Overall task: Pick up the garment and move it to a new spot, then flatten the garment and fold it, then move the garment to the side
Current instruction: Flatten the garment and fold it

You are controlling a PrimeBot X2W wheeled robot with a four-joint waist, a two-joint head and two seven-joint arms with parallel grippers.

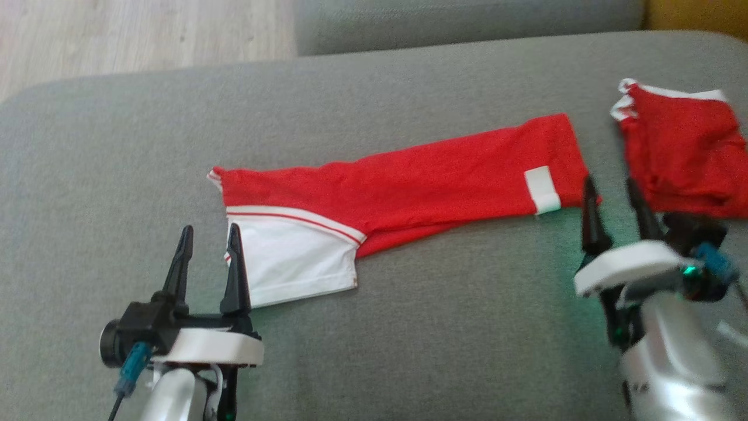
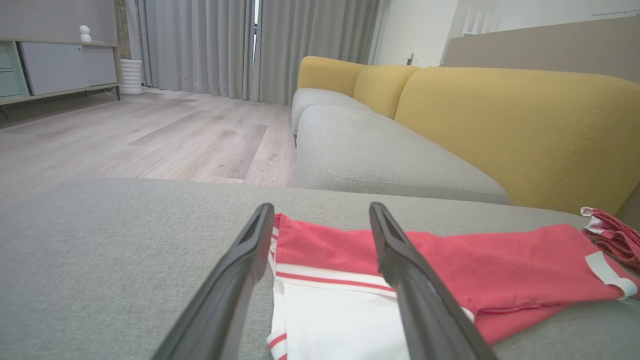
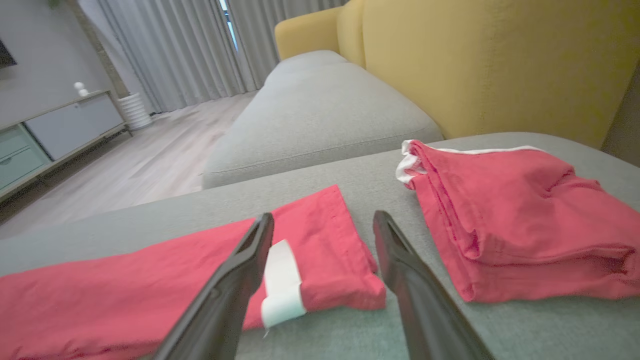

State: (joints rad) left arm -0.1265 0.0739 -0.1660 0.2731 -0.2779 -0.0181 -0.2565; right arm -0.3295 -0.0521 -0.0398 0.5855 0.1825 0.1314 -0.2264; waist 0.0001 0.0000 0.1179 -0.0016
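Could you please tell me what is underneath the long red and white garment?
The long garment lies flat on the grey cushion, which shows all around it. Anything beneath the cloth itself is hidden.

Two red garments (image 1: 409, 175) (image 1: 684, 152), two hands (image 1: 210, 229) (image 1: 610, 181) — one sofa (image 1: 438, 339)

Grey curtains (image 2: 250, 45), pale wood floor (image 2: 150, 135), yellow-backed grey sofa (image 2: 500, 130).

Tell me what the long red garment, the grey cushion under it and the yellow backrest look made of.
Red garment: thin matte knit, probably jersey; it lies limp with soft creases. Grey cushion: matte woven upholstery; fine grain shows. Yellow backrest: similar textured fabric, stitched seam.
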